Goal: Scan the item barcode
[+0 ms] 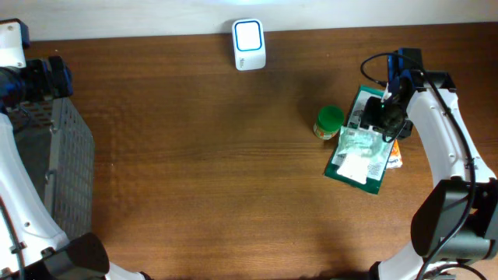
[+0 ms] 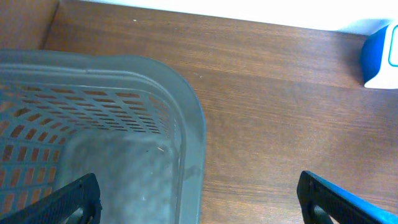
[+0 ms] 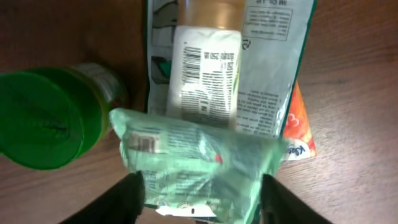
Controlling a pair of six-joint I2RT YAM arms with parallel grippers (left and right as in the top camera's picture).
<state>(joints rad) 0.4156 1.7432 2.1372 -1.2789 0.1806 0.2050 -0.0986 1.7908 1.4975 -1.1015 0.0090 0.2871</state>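
Observation:
A pale green plastic packet [image 3: 199, 162] with a small barcode lies below the fingers of my right gripper [image 3: 199, 202], whose jaws stand apart. It rests on a pile: a white bottle [image 3: 205, 74] with a barcode on its label, a dark green pouch [image 3: 273, 68] and an orange packet [image 3: 300, 140]. A green-lidded jar [image 3: 43, 127] stands just left of the pile. From overhead, the right gripper [image 1: 377, 117] hovers over the pouch [image 1: 366, 167]. The white-and-blue scanner [image 1: 249, 44] stands at the table's back edge. My left gripper [image 2: 199, 199] is open and holds nothing.
A grey mesh basket [image 1: 58, 155] sits at the table's left edge, and the left gripper [image 1: 47, 78] hangs over its rim [image 2: 186, 118]. Bare brown table stretches between the basket and the jar [image 1: 328, 122]. The scanner [image 2: 380, 56] shows at the far right of the left wrist view.

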